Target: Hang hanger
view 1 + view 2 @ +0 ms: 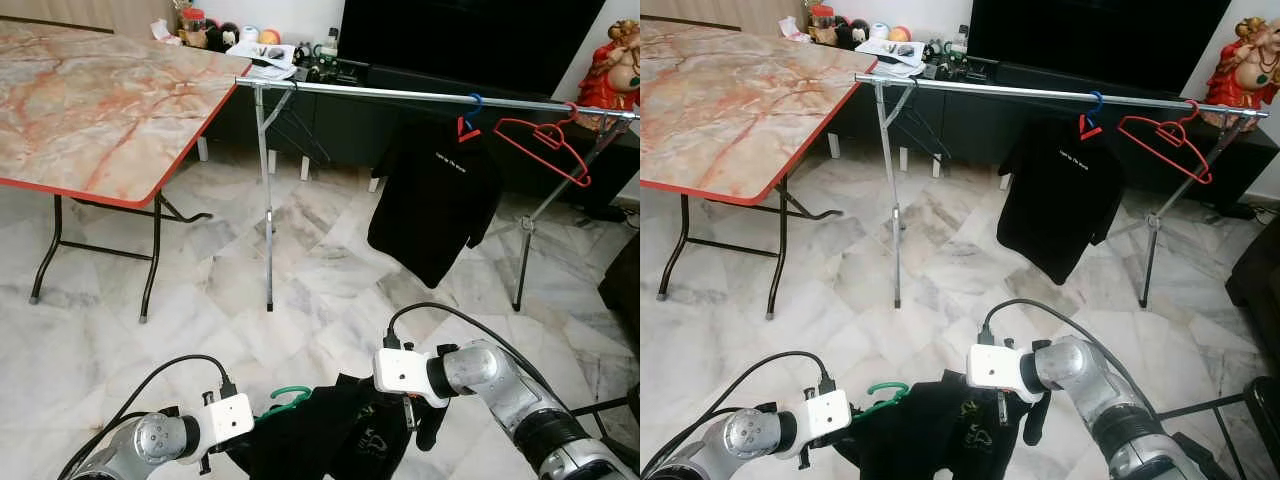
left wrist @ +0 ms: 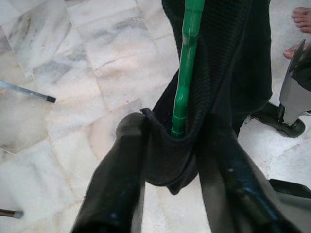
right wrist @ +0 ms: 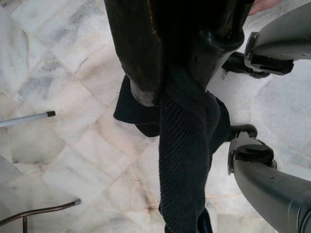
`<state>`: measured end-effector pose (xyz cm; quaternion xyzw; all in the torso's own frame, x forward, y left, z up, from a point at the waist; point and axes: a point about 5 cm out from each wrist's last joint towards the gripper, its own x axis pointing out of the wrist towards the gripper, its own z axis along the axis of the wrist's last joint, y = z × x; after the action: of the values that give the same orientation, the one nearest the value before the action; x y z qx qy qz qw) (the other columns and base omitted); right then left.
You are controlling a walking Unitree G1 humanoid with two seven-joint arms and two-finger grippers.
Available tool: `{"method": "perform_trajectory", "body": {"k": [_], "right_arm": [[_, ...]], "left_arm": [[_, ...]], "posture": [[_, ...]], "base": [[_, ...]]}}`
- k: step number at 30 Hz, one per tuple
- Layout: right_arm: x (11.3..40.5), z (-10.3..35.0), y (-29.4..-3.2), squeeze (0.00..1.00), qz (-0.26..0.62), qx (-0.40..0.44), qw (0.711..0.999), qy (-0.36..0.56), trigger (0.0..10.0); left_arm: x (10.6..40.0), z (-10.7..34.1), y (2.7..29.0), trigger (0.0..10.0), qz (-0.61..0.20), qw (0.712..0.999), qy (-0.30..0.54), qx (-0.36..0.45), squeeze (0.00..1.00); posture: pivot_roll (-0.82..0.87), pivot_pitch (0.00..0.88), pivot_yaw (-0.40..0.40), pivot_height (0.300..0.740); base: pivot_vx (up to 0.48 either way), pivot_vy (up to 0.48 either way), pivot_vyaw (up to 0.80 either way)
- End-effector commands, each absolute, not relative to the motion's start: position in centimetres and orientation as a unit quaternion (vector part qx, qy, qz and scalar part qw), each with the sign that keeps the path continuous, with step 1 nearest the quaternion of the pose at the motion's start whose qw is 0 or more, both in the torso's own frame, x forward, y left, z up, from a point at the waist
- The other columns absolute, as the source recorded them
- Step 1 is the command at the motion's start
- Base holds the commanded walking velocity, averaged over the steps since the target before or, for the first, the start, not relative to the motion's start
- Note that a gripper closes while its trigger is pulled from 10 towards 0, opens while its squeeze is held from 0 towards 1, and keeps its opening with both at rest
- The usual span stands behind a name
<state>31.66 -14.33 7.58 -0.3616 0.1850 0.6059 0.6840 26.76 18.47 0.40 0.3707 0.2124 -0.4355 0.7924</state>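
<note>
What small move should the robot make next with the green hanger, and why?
Probably lift it toward the rail. Both the left pincer and right pincer grip the black garment on the green hanger low before the robot, far below the rail's free stretch.

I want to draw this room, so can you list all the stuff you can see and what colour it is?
Clothes rail: one, silver, across the room ahead.
Black T-shirt: one, hanging on the rail from a blue-and-red hanger.
Red hanger: one, empty, on the rail near its right end.
Folding table: one, marble-pattern top with red edge, on the left.
TV: one, black, behind the rail.
Red figurine: one, far right.
Green hanger: one, inside the black garment held low in front.
Person's toes: near the robot.
Left gripper: shut on garment and hanger.
Right gripper: shut on garment.
</note>
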Motion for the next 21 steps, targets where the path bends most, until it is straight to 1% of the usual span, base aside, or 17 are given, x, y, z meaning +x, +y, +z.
{"method": "perform_trajectory", "body": {"k": [1, 21], "right_arm": [[31.8, 8.0, -14.6, 0.00, 0.600, -0.360, 0.693, 0.176, 10.0], [31.0, 6.2, -15.2, 0.00, 0.592, -0.366, 0.684, 0.217, 10.0]], "left_arm": [[26.8, 0.3, 18.3, 0.0, -0.434, 0.792, 0.214, 0.372, 0.00], [27.0, 0.4, 18.3, 0.0, -0.425, 0.799, 0.208, 0.371, 0.00]], "posture": [[0.07, 0.105, -0.136, 0.740], [0.07, 0.108, -0.136, 0.740]], "base": [[0.000, 0.000, 0.00], [0.000, 0.000, 0.00]]}}
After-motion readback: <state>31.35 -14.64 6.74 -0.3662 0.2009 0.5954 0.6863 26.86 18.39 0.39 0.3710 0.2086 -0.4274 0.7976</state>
